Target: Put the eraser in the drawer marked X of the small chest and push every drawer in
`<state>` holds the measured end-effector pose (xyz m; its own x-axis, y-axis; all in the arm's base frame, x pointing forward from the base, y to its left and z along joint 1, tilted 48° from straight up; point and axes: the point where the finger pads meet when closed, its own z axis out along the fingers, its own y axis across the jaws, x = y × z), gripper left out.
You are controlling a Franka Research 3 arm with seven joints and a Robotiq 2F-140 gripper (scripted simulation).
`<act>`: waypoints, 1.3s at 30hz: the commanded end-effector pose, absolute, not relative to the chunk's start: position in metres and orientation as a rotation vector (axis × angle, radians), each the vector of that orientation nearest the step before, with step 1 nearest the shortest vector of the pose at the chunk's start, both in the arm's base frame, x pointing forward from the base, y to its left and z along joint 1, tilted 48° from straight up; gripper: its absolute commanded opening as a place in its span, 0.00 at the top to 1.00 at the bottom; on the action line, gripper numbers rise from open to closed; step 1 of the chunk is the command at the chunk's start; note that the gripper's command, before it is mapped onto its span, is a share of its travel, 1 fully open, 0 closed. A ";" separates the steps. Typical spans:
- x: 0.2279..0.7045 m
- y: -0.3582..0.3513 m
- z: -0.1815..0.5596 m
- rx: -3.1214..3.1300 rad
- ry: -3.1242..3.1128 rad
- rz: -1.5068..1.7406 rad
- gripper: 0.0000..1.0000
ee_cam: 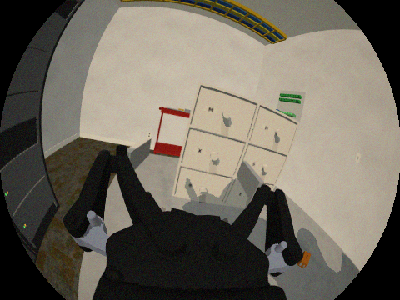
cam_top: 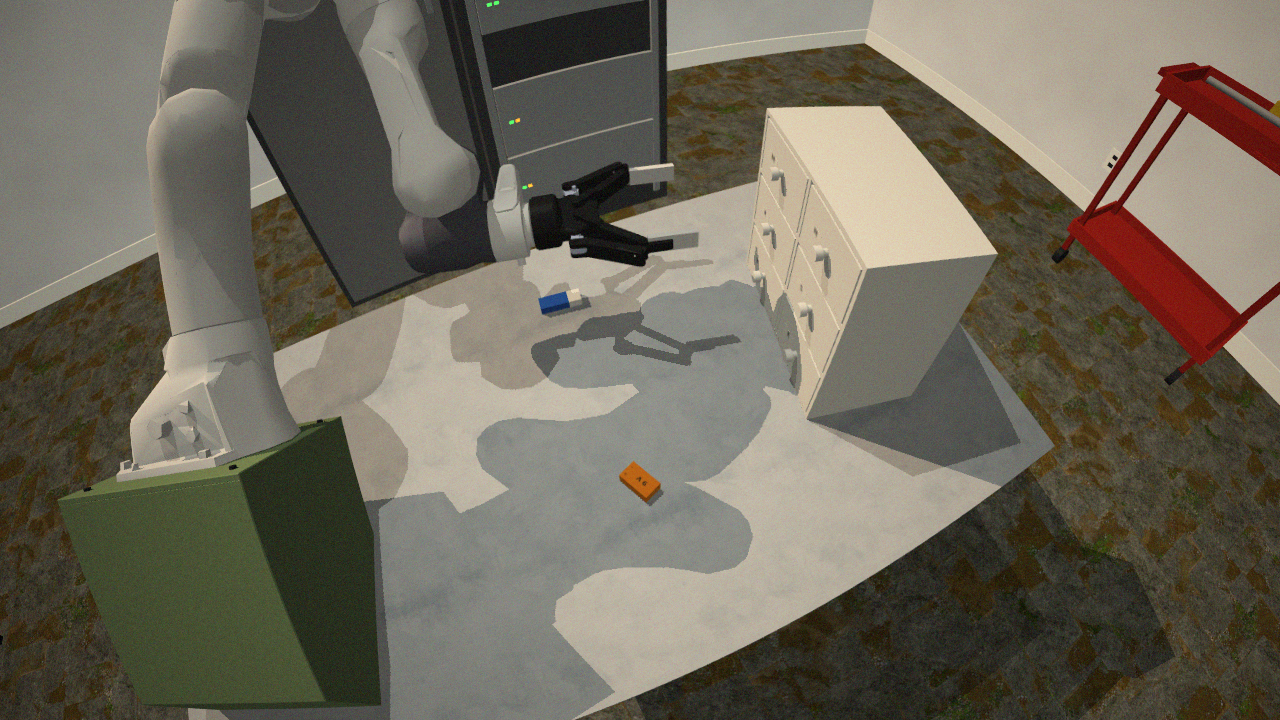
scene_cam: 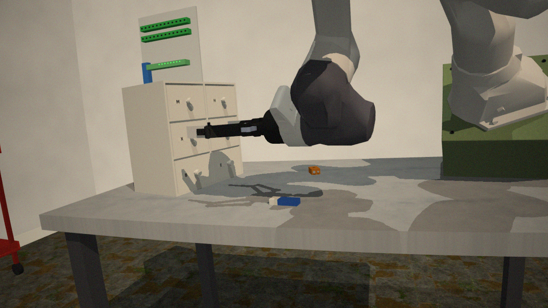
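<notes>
The eraser (cam_top: pixel 561 300) is a small blue block with a white end, lying flat on the table; it also shows in the exterior view (scene_cam: pixel 284 201). The cream chest (cam_top: pixel 859 250) stands at the table's right side, and all its drawers look pushed in. The drawer marked X (scene_cam: pixel 187 138) is in the middle row, in the left column as the wrist view (ee_cam: pixel 213 152) shows it. My gripper (cam_top: pixel 666 207) is open and empty. It lies level above the table at about the middle row's height, pointing at the chest front and well short of it. The eraser lies below and slightly behind it.
An orange block (cam_top: pixel 640 481) lies on the table towards the front, apart from everything else. My green base (cam_top: pixel 223 573) stands at the front left. A dark server rack (cam_top: pixel 501 107) stands behind the table. A red cart (cam_top: pixel 1172 223) stands on the floor beyond the chest.
</notes>
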<state>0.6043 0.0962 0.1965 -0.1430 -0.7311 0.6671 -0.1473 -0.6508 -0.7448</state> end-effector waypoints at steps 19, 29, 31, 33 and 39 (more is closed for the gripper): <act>0.595 0.001 0.204 -1.892 1.166 -2.135 0.00; 0.584 -0.038 0.205 -2.000 1.266 -2.221 0.00; 0.584 -0.038 0.205 -2.000 1.266 -2.221 0.00; 0.576 -0.058 0.205 -2.070 1.328 -2.256 0.00; 0.566 -0.079 0.204 -2.151 1.399 -2.280 0.00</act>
